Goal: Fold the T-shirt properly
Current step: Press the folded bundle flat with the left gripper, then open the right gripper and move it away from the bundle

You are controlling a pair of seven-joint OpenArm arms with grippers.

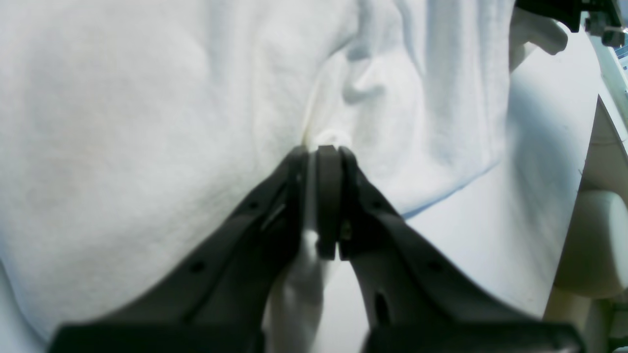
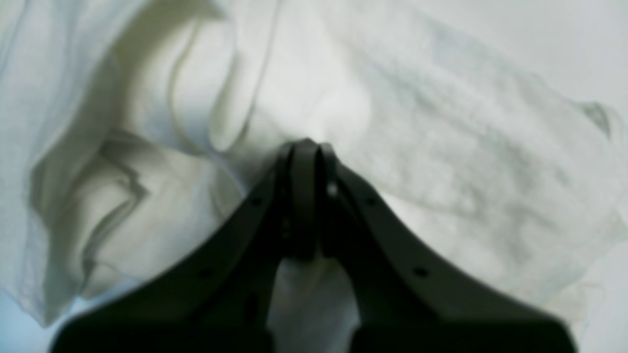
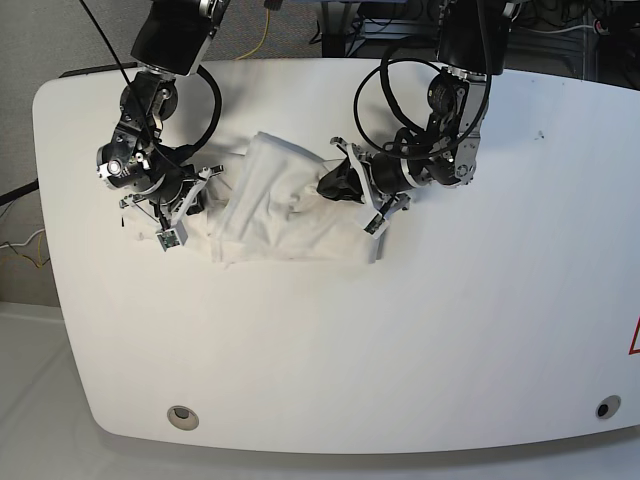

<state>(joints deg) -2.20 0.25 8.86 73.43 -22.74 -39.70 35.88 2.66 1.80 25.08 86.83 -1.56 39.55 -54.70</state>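
1. The T-shirt (image 3: pixel 285 215) lies crumpled in a loose band on the white table (image 3: pixel 400 350), stretched between the two arms.
2. Left gripper (image 1: pixel 326 149): jaws pressed together, with a thin ridge of white fabric pinched between the pads. In the left wrist view the cloth fills everything ahead of and to the left of the fingertips; a hem edge runs off to the lower right of them, and bare table shows beyond it.
3. In the base view this gripper (image 3: pixel 345 183) sits at one end of the shirt, its black fingers partly buried in the bunched cloth.
4. Right gripper (image 2: pixel 306 144): jaws closed tight, cloth caught at the tips. The right wrist view is blurred; folds and a curled hem rise ahead and to the left of the fingertips, flatter fabric spreads to their right.
5. In the base view the right gripper (image 3: pixel 195 190) is at the opposite end of the shirt, raised a little above the table, with fabric gathered around it.
6. Between the two grips the shirt is wrinkled and doubled over itself; no print is visible on the exposed side.
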